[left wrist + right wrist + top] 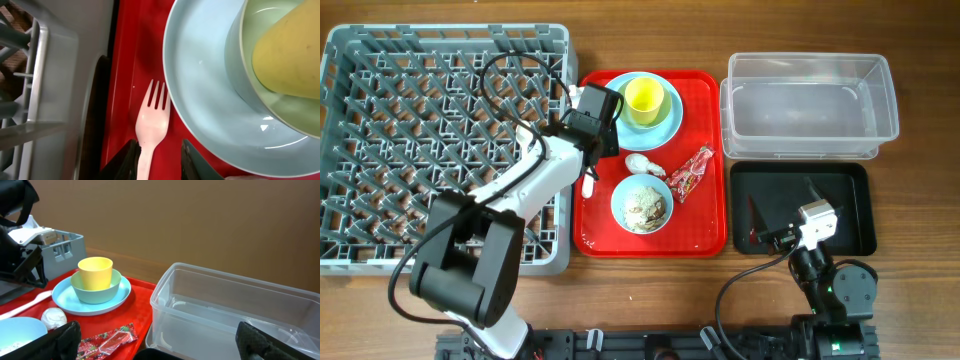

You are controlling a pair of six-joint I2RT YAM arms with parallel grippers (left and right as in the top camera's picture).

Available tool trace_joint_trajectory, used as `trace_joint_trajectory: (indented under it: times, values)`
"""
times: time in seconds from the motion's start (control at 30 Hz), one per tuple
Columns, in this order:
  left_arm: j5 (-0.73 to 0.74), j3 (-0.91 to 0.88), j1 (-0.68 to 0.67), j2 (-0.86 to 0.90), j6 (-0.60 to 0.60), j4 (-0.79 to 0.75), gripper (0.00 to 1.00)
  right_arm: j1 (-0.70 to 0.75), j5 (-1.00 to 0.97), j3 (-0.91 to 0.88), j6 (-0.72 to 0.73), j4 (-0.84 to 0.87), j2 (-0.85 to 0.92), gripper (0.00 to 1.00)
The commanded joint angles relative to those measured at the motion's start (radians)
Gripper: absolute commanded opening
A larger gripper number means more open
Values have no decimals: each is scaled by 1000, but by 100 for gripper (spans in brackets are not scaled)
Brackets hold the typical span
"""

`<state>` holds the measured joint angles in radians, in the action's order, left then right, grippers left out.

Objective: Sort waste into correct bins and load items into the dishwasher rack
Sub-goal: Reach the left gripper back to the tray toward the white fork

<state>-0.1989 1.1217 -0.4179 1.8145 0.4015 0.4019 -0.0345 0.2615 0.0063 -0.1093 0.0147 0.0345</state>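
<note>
Left claw (158,161) narrowly open, astride white fork (152,122) handle on red tray (131,60).

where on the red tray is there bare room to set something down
Two bare patches on the red tray: its near left corner beside the rice bowl, and its far right corner beside the plate. The middle is crowded with tissue and wrapper; the left hand straddles the fork along the left edge.

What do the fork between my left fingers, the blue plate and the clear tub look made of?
Fork: probably white plastic, matte, with thin moulded tines. Plate: pale blue, smooth and glossy with highlights; melamine or glazed ceramic, can't tell. Tub: transparent plastic, glossy, with see-through walls.
</note>
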Motion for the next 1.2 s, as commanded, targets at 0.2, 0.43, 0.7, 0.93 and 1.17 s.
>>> trace_joint_trajectory:
  times: [0.2,0.43,0.7,0.93,1.17]
  values:
    - [-38,-9,1,122,-57,-86,34,3,2,0,4,5,-5,100]
    - [-38,-9,1,159,-63,-102,27,3,2,0,4,5,-5,100]
    - [-38,-9,1,8,-83,-45,4,3,2,0,4,5,-5,100]
    - [-147,-9,1,-208,-84,42,4,3,2,0,5,5,-5,100]
    - [124,-9,1,-252,-89,192,29,3,2,0,5,5,-5,100]
